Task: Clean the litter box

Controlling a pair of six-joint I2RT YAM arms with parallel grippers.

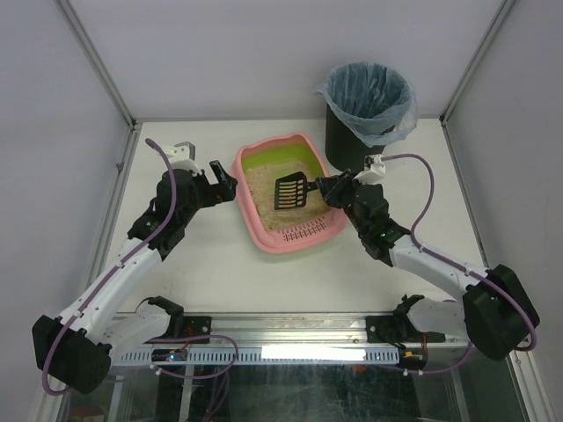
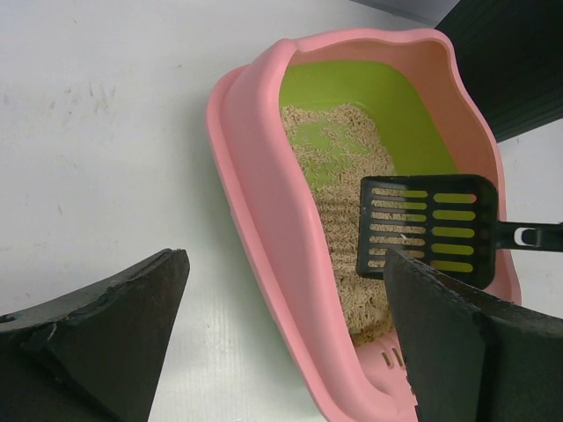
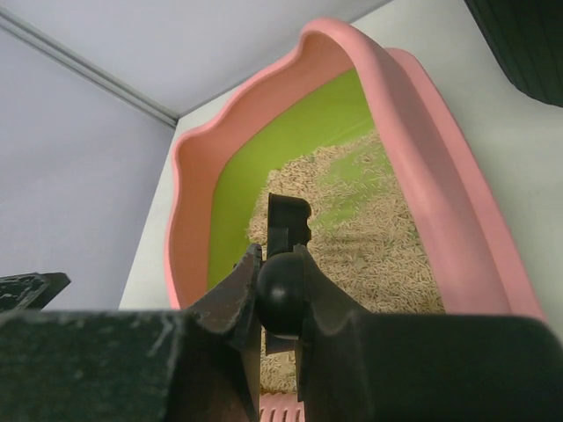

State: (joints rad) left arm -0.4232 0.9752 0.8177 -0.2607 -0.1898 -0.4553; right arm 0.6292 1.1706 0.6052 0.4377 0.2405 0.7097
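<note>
The pink litter box (image 1: 256, 225) with green lining sits mid-table, with beige litter (image 1: 268, 189) inside and a slotted grille (image 1: 308, 232) at its near end. My right gripper (image 1: 331, 188) is shut on the handle of a black slotted scoop (image 1: 291, 191), whose blade is over the litter. In the right wrist view the gripper (image 3: 278, 257) pinches the handle's round end, and the scoop (image 3: 288, 218) points into the box (image 3: 440, 176). My left gripper (image 1: 224, 182) is open at the box's left rim. In its wrist view the gripper (image 2: 283, 264) spans that rim (image 2: 255, 185) without touching it, with the scoop (image 2: 427, 224) beyond.
A black bin (image 1: 365, 110) with a blue bag stands at the back right, just behind the box; its dark wall (image 2: 519, 61) shows in the left wrist view. White table (image 1: 193, 264) surrounds the box, and the enclosure's walls and posts close in the sides and back.
</note>
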